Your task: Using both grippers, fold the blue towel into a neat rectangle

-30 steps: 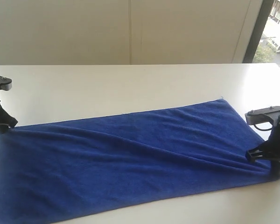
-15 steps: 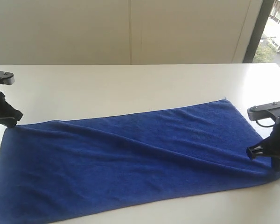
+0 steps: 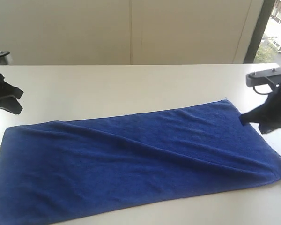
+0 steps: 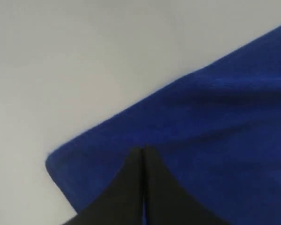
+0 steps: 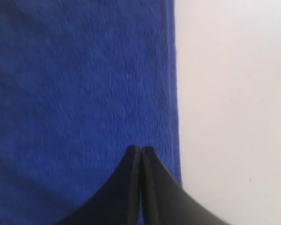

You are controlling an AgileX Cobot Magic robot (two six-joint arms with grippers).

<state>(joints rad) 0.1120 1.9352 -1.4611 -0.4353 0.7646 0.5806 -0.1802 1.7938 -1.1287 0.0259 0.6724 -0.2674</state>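
the blue towel (image 3: 140, 159) lay spread flat along the white table (image 3: 131, 89), its long sides running across the exterior view, with 1 soft diagonal ridge from the left end to the near right corner. its far edge was straight, and its near left part ran out of the picture at the bottom.

the left gripper (image 4: 143, 150) hung off the towel's far left corner, over bare tabletop in the exterior view, its 2 fingers pressed together with nothing between them. the right gripper (image 5: 140, 149) was raised by the far right corner, close to the towel's short edge, fingers likewise closed and empty.

bare table lay open behind the towel and past its right end. pale wall panels (image 3: 131, 33) stood behind the table, and a window strip (image 3: 276, 28) showed at the far right.
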